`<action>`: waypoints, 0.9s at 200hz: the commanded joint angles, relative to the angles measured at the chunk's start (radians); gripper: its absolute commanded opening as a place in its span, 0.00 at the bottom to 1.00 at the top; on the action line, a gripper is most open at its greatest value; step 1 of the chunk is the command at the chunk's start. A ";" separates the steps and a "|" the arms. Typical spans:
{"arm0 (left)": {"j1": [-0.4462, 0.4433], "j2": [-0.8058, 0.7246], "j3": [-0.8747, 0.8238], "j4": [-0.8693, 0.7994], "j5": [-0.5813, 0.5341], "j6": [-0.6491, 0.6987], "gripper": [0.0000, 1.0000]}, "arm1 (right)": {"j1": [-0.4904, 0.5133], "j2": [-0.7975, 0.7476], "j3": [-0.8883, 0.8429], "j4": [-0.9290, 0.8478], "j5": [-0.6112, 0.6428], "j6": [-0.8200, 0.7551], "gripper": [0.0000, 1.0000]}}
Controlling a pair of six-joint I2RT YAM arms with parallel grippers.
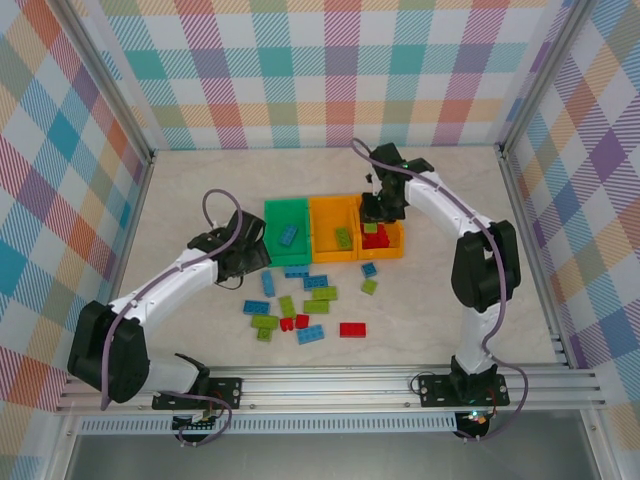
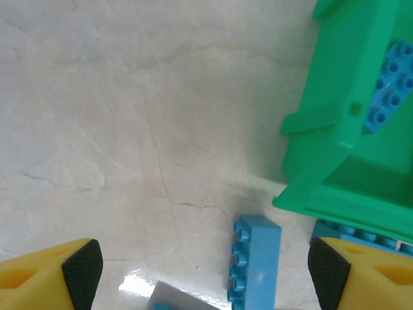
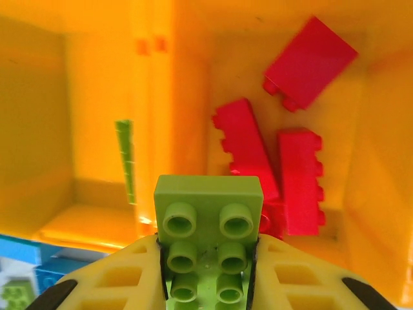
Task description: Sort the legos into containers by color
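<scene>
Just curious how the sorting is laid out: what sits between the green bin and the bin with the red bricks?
A second orange bin, holding one lime green brick, as the top view shows.

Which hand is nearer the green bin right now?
Left. The left hand sits open beside the green bin, at its near-left corner; the right hand is over the outer orange bin, gripping a lime brick.
</scene>
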 commanded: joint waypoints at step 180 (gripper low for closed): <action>-0.032 -0.019 -0.133 0.078 0.117 -0.098 0.83 | 0.081 0.201 0.284 -0.100 -0.081 0.028 0.67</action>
